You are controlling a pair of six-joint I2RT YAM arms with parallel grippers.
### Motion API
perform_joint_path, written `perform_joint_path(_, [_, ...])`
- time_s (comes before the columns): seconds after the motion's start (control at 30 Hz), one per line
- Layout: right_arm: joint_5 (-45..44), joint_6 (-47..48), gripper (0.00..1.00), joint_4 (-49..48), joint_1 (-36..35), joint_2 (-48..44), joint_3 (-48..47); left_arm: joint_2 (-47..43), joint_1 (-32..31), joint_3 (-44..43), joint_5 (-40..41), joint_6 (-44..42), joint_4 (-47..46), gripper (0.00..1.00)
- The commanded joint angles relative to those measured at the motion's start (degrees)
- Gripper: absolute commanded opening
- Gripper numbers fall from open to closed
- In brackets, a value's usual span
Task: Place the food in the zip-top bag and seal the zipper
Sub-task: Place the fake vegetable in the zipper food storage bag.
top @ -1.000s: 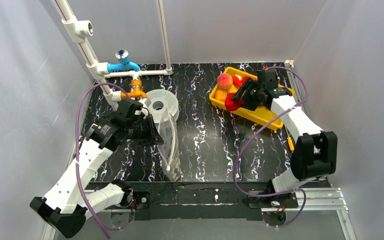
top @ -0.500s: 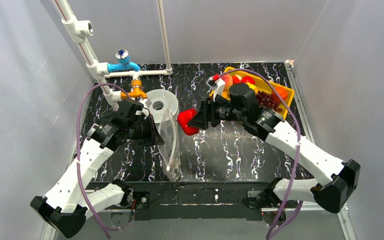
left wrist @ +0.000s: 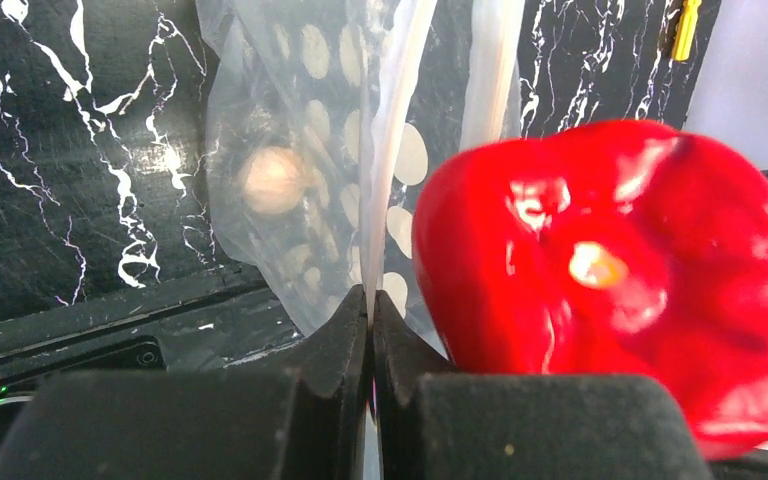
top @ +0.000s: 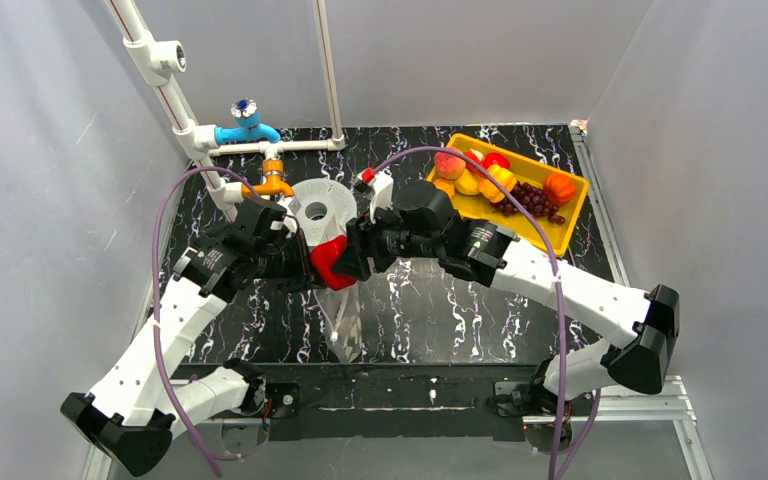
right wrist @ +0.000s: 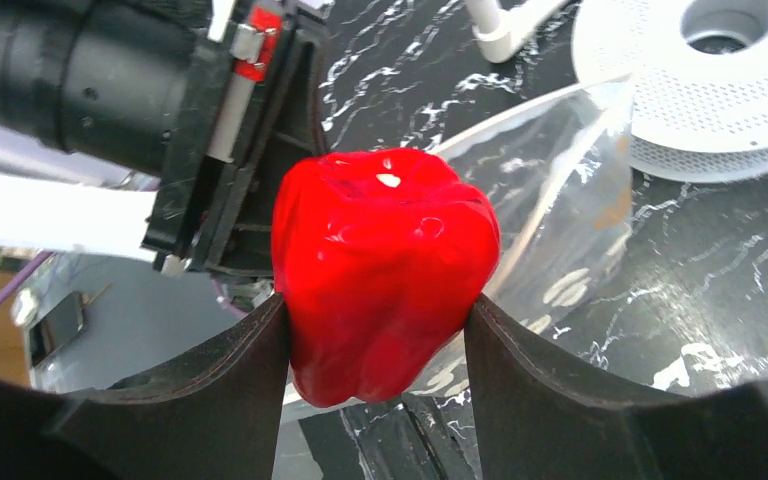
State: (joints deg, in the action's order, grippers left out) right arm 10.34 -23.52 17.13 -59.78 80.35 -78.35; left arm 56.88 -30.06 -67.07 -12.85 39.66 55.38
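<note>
- The black table (top: 430, 300) fills the middle of the top view.
- The zip-top bag (top: 344, 315) stands up a bit left of the middle.
- The yellow tray (top: 552, 236) sits in the upper right, with more food (top: 500, 182) in it.
- The red pepper (right wrist: 380, 270) is in the middle, right by the top of the bag.
- My right claw (right wrist: 375, 305) grips the red pepper, one finger on each side.
- My left claw (left wrist: 370, 330) is pinched tight on the bag's edge.

Overhead view, close wrist views sharing pepper (right wrist: 385, 270)
</note>
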Motion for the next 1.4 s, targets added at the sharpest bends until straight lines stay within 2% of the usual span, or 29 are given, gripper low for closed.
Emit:
perform_joint_path(0.0, [-16.7, -2.7, 0.01, 1.1, -2.7, 1.0, -2.9, -0.9, -0.5, 0.1, -2.4, 0.3, -1.6, 0.00])
perform_joint_path(0.2, [-29.5, -3.3, 0.01, 5.8, -6.3, 2.3, -2.3, -1.1, -0.4, -0.5, -2.4, 0.1, -1.7, 0.00])
perform_joint_path(0.5, [-34.8, -1.8, 0.02, 10.2, -7.2, 1.2, -1.7, -1.3, -0.4, 0.0, -2.4, 0.3, -1.9, 0.00])
perform_joint_path(0.53, [-34.1, -1.0, 0.05, 10.2, -7.2, 1.0, -1.9, -1.4, -0.4, 0.0, -2.4, 0.3, -2.0, 0.00])
perform_joint_path(0.83, [-29.4, 2.3, 0.59, 9.4, -8.4, 1.1, -3.6, -1.4, -0.5, -0.6, -2.4, 0.3, -1.8, 0.00])
perform_joint_path(0.97, [-28.7, 2.9, 0.72, 9.5, -8.4, 1.0, -4.4, -1.5, -0.4, -0.4, -2.5, 0.3, -1.6, 0.00])
perform_joint_path(1.07, [-28.6, 3.1, 0.79, 9.5, -8.4, 0.8, -4.6, -1.7, -0.4, -0.3, -2.4, 0.4, -1.7, 0.00])
perform_joint_path(1.37, [-29.7, 3.2, 0.84, 10.2, -8.4, -0.6, -4.6, -1.8, -0.4, -0.2, -2.4, 0.3, -1.7, 0.00])
